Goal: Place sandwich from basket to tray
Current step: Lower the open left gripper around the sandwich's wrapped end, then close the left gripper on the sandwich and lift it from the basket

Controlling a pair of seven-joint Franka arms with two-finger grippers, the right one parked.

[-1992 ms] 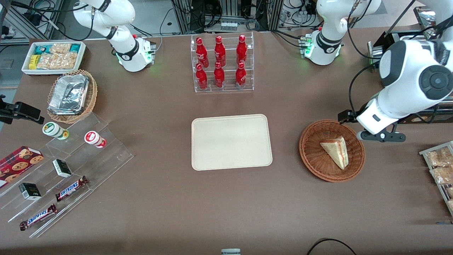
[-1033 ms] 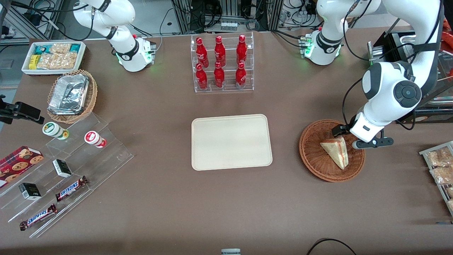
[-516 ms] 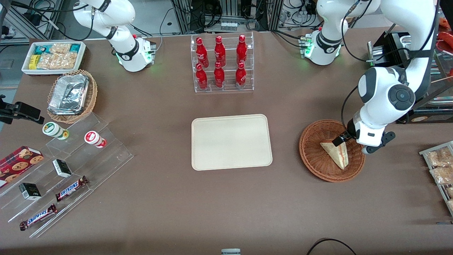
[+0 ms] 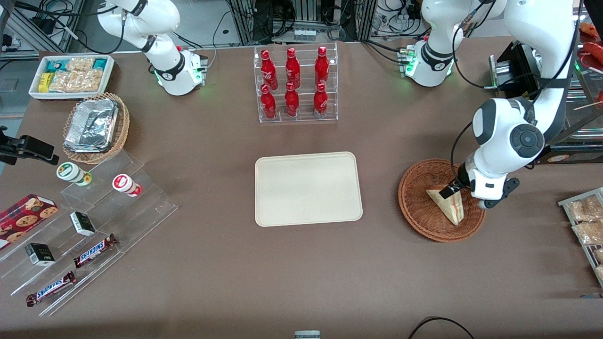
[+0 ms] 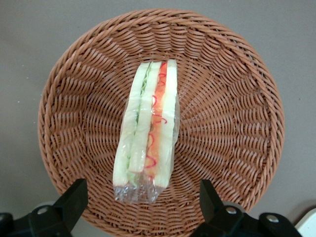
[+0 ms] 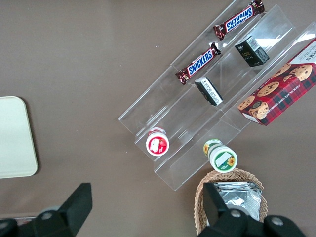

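Note:
The clear-wrapped sandwich lies on its side in the reddish-brown wicker basket, toward the working arm's end of the table. Its red, orange and green filling edge faces up. My left gripper hangs low over the basket, open. Its two black fingers stand wide apart above the sandwich's wrapped end, touching nothing. The cream tray lies bare at the table's middle, beside the basket.
A clear rack of red bottles stands farther from the camera than the tray. Snack packets lie at the working arm's table edge. A clear stepped stand, a tan foil basket and a white bin sit toward the parked arm's end.
My arm has come almost straight down over the basket, turning the gripper. The fingers are still above the sandwich's end. The sandwich has not moved.

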